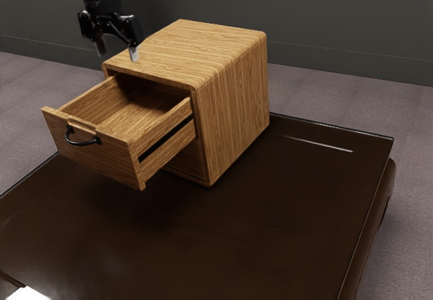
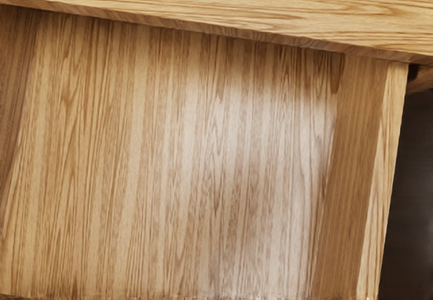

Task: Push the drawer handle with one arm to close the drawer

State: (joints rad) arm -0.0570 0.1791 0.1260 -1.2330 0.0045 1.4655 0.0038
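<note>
Drawer [image 1: 101, 161] well out of wood cab. [image 1: 233, 103] – grained floor [image 2: 169, 164] visible inside – tool [image 1: 118, 49] above, released, w/ fingers [image 1: 134, 53] apart.

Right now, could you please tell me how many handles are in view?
1: the handle, on the front of the open drawer. Any lower on the cabinet may be hidden.

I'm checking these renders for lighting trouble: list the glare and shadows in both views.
Exterior view: thin bright streak on the dark table, white corner patch, possibly glare, dim shadow beneath the open drawer; wrist view: pale sheen on the drawer floor, darker soft-edged patch beside it.
</note>
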